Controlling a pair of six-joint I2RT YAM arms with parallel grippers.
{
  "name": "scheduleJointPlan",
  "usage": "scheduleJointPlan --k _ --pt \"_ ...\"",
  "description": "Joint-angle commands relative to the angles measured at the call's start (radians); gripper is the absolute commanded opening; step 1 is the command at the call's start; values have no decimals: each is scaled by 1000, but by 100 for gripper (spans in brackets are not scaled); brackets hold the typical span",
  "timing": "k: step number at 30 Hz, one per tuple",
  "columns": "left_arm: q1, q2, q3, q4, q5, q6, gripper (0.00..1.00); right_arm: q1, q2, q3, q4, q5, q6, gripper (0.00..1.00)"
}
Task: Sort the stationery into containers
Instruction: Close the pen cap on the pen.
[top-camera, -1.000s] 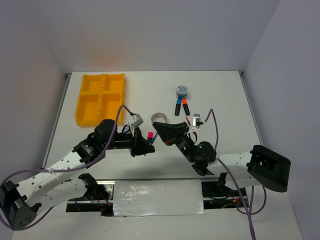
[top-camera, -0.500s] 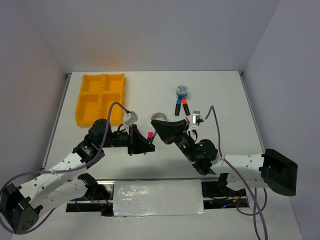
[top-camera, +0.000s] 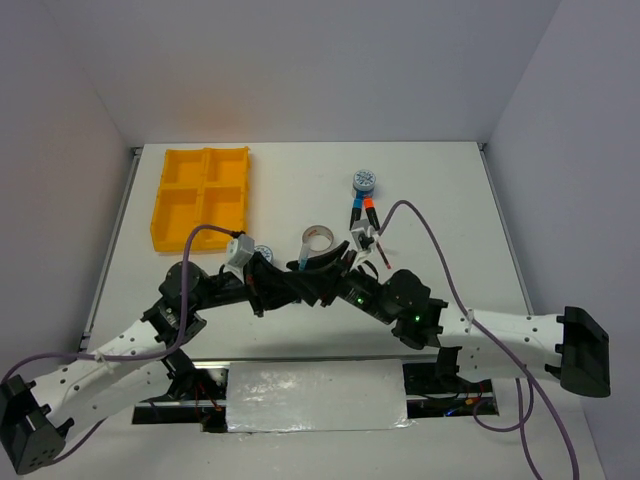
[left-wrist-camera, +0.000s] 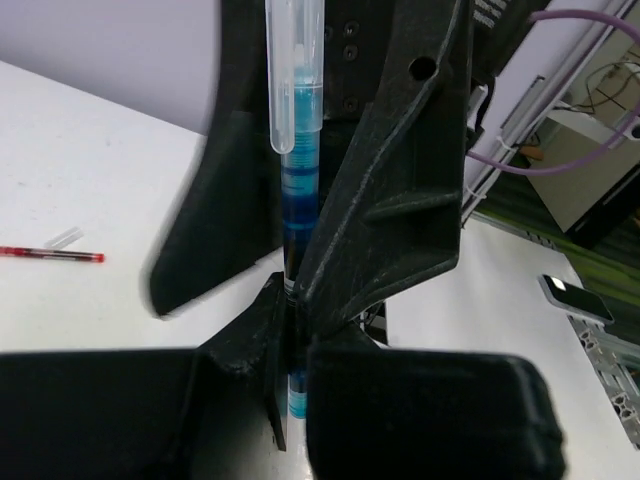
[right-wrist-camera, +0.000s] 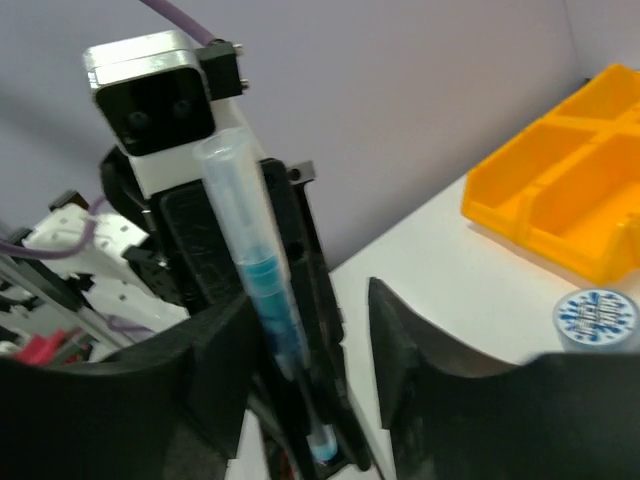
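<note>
The fingers (right-wrist-camera: 425, 380) of the right gripper (right-wrist-camera: 308, 300) stand apart around an upright teal pen (right-wrist-camera: 262, 285) clamped by the left gripper (right-wrist-camera: 315, 420); a yellow tray (right-wrist-camera: 560, 210) sits right.

White table (top-camera: 300, 195) between 3 pale grey walls (top-camera: 300, 70)

The right gripper (right-wrist-camera: 305, 370) closed in on the left gripper (left-wrist-camera: 290, 320). Its fingers (right-wrist-camera: 400, 350), shut a second before, parted to either side of the teal pen (left-wrist-camera: 298, 150). The left wrist drew left, uncovering a blue-white tape roll (top-camera: 265, 252).
</note>
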Motion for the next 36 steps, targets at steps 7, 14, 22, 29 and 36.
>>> scheduleJointPlan --k 7,14,22,29,36 --pt "-50 -26 -72 148 -164 87 0 -4 -70 49 -282 -106 -67 58" --pt "-65 -84 -101 67 -210 93 0 -56 -162 97 -363 -121 -113 63" --pt "-87 -118 -112 41 -174 106 0 -150 -188 137 -417 -187 -118 63" --pt "-101 -95 -113 35 -189 116 0 -171 -162 181 -397 -305 -122 63" --pt "-107 -83 -113 39 -183 115 0 -171 -151 198 -385 -314 -124 46"
